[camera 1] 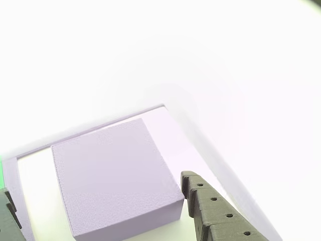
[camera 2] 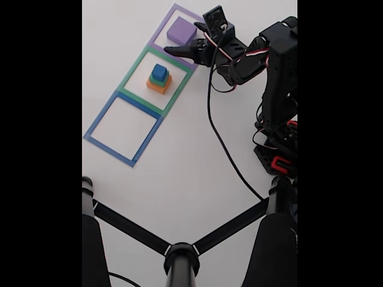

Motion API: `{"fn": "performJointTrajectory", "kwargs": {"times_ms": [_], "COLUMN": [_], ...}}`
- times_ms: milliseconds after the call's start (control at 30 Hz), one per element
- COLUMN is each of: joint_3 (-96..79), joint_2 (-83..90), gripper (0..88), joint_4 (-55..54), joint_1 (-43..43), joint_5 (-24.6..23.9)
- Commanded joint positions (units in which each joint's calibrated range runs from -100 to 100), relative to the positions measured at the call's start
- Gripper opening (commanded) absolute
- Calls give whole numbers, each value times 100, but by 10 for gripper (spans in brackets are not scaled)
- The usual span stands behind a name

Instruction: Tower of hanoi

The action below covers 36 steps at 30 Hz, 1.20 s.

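The large flat matte purple square block (camera 2: pixel 181 30) is lying inside the purple taped square outline (camera 2: pixel 163 28) at the far end of the white counter (camera 2: pixel 179 179) in the fixed view, and nothing is stacked on it. In the other view this purple block (camera 1: pixel 113 170) is sitting flat on the counter with one corner pointing towards the corner of the purple tape (camera 1: pixel 90 131), and a pale strip of counter is showing between block and tape. The hand (camera 2: pixel 182 51) of the dark arm (camera 2: pixel 272 66) is hovering just beside the purple block, over the border between the purple outline and the green taped square outline (camera 2: pixel 136 70). Its two dark fingers are standing wide apart: in the other view one ribbed finger (camera 1: pixel 215 211) is showing at the right of the block and a part of the other finger (camera 1: pixel 7 211) at the left edge, and neither is touching the block. Inside the green outline the three smaller blocks are standing as one stack: the orange square block (camera 2: pixel 159 85) at the bottom, the green cube (camera 2: pixel 158 79) on it, and the small blue cube (camera 2: pixel 159 72) on top. The blue taped square outline (camera 2: pixel 99 122) is lying next to the green one, nearer to the camera. A black cable (camera 2: pixel 224 146) is running from the arm across the counter.
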<state>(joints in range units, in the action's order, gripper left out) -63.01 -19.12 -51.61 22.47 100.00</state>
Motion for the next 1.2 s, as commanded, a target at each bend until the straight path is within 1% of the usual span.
{"fn": "performJointTrajectory", "kwargs": {"times_ms": [0,233,500,767,1000,1167], "joint_3": [299,417,427,427,463,463], "joint_2": [5,-83,-107,-107,-59,262], "gripper": [356,292,245,180,149,150], "joint_4": [-169,-153,-129,-72,17,341], "joint_1": [-63,-101,-116,-139,-208,-276], "joint_5": [0,0,0,0,0,0]}}
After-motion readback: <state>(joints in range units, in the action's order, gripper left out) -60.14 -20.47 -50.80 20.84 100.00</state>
